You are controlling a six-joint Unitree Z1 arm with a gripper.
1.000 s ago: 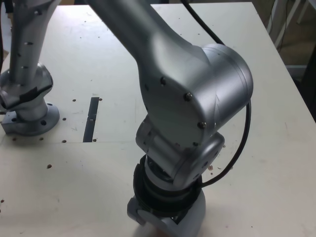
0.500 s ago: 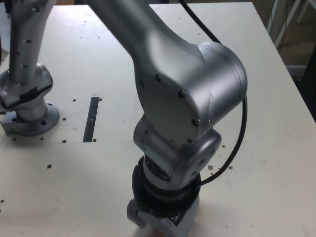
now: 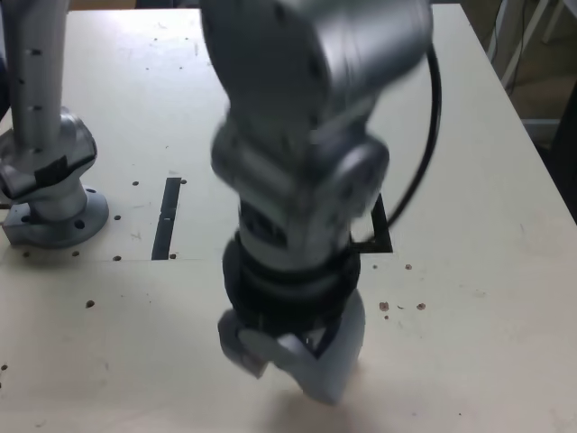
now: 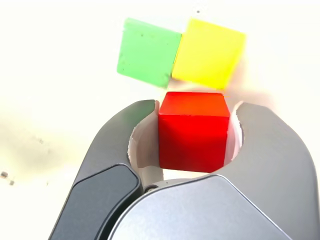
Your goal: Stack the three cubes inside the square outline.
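"Where's the red cube (image 4: 194, 135)?"

"Between the fingers of the gripper (image 4: 198, 103), which is clamped on it. The green cube (image 4: 149, 52) and yellow cube (image 4: 209, 53) sit just beyond, side by side and seemingly touching."

"What's changed?"

"The arm (image 3: 302, 171) has risen a little from the tabletop, and it's blurred, so I'd say the carry is starting. A black mark (image 3: 381, 225) now peeks out behind it."

"The square outline?"

"Possibly part of it; too much is hidden to tell. No stack yet, so I'd judge it early. The red one needs to arrive level and centred, or the next will sit badly."

"And around it?"

"A pale tabletop (image 3: 487, 316) with small specks, the narrow dark strip (image 3: 167, 219) near the arm's base (image 3: 59, 230), then brownish floor (image 3: 541, 77) past the far corner."
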